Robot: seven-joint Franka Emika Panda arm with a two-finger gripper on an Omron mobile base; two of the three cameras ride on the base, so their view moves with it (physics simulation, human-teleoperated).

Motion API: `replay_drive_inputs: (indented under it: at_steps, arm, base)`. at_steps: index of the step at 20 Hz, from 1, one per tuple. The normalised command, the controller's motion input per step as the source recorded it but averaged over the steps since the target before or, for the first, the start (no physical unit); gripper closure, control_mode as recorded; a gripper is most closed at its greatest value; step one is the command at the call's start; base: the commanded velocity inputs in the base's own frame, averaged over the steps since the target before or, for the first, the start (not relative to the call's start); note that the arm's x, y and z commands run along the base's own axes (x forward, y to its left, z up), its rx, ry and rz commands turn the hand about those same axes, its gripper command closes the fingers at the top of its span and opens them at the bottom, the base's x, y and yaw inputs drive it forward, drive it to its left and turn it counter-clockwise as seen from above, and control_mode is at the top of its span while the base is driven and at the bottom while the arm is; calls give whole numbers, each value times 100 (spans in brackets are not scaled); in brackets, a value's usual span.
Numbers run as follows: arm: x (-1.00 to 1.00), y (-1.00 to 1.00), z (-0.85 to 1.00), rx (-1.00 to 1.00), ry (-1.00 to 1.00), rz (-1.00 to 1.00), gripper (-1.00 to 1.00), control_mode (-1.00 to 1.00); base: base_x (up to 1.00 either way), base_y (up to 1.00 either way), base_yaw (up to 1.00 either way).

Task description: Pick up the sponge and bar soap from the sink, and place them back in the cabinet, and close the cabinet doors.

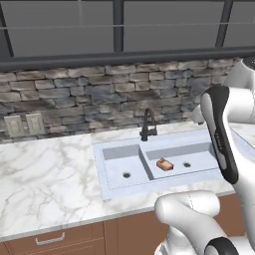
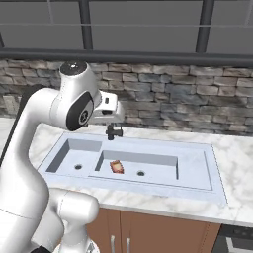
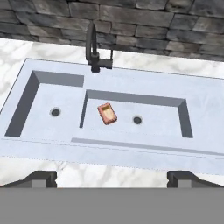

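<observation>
Two basins make up the sink point(image 1: 164, 167) in my left base view, and the bar soap point(image 1: 165, 164) lies flat on the floor of the right-hand one, close to the divider, with the round drain point(image 1: 187, 164) just beside it. The black faucet point(image 1: 148, 125) stands at the back rim. My arm's upper links fill the right edge here.

From the right base view the sink point(image 2: 197, 170) runs across the marble counter point(image 2: 232, 148); the bar soap point(image 2: 117, 167) sits below and slightly ahead of the hand, well apart from it, left of the drain point(image 2: 141, 173). The hand hangs near the faucet point(image 2: 113, 132), though I think it partly hides it.

In the hand view the gripper point(image 3: 111, 178) is spread wide, its fingertips point(image 3: 38, 178) far apart and holding nothing. The bar soap point(image 3: 107, 113) lies straight ahead between them, down in the sink point(image 3: 131, 83), tilted diagonally, the drain point(image 3: 137, 119) to its right.
</observation>
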Motion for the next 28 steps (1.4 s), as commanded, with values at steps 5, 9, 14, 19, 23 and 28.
replay_drive_inputs:
  at_steps: [5,9,14,19,23,28]
  arm:
    - [21,9,-33,-1,0,6,-100,-100]
    - [19,5,-28,0,0,5,-100,-100]
    - [20,0,-26,-1,0,4,-100,-100]
    - [22,2,-32,-2,0,3,-100,-100]
    - [17,1,-34,-4,1,3,-100,-100]
    - [16,0,-34,-2,1,2,-100,-100]
  base:
    - [0,0,0]
    - [0,0,0]
    - [0,0,0]
    - [0,0,0]
    - [0,0,0]
    - [0,0,0]
